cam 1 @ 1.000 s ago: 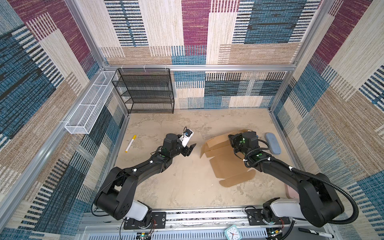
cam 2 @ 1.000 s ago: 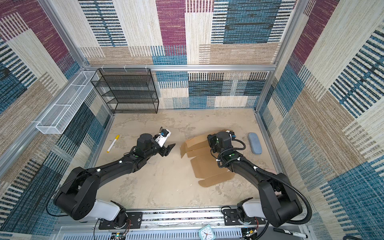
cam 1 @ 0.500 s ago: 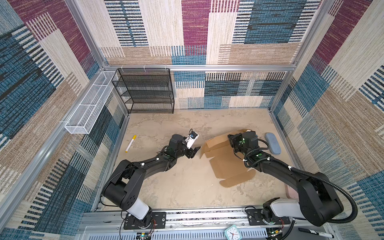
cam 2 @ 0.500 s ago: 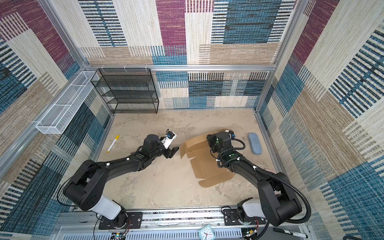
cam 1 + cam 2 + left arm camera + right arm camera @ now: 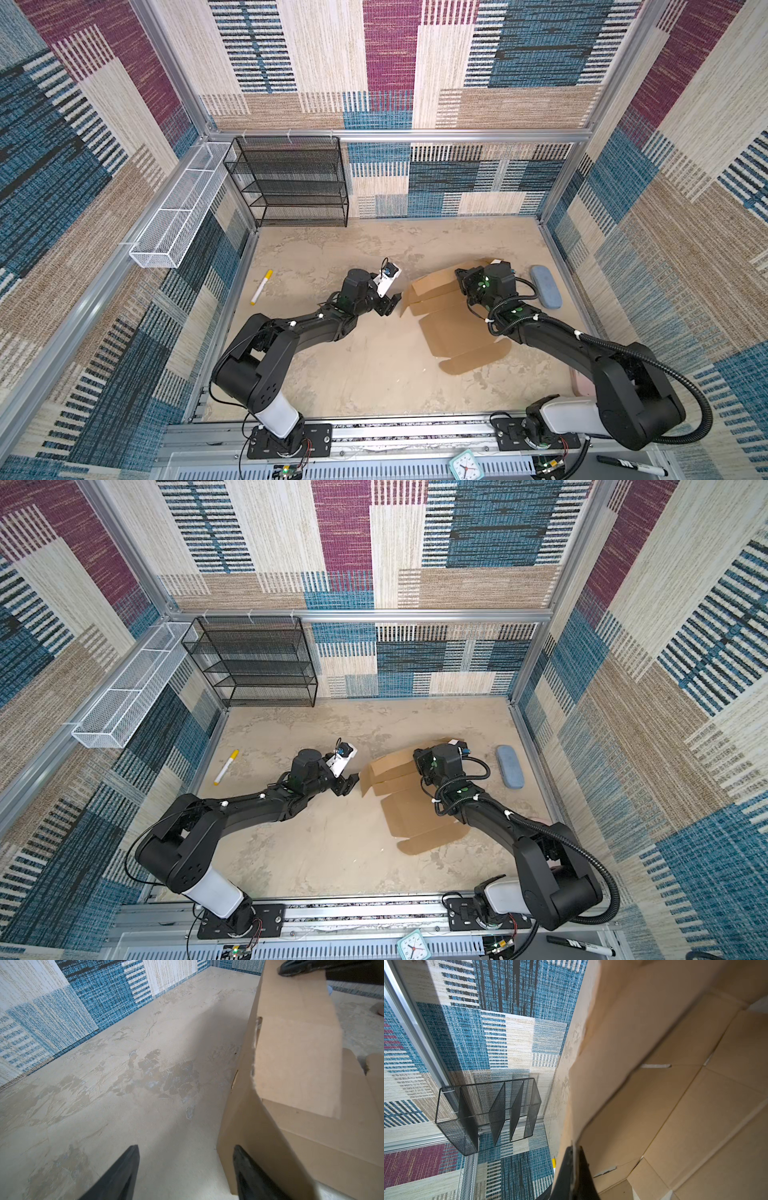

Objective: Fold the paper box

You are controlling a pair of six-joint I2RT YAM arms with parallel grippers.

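Clenched right fingers (image 5: 581,1178) pinch one raised panel of the paper box (image 5: 453,328), a plain brown die-cut sheet of corrugated cardboard. Below them, its other panels lie flat on the mottled beige surface (image 5: 353,374). Spread and empty, the left fingers (image 5: 124,1167) stand just beside its raised corner. Judged progress: early; most folds remain.

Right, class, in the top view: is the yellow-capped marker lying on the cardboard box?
No, the marker lies on the table by the left wall, well apart from the paper box.
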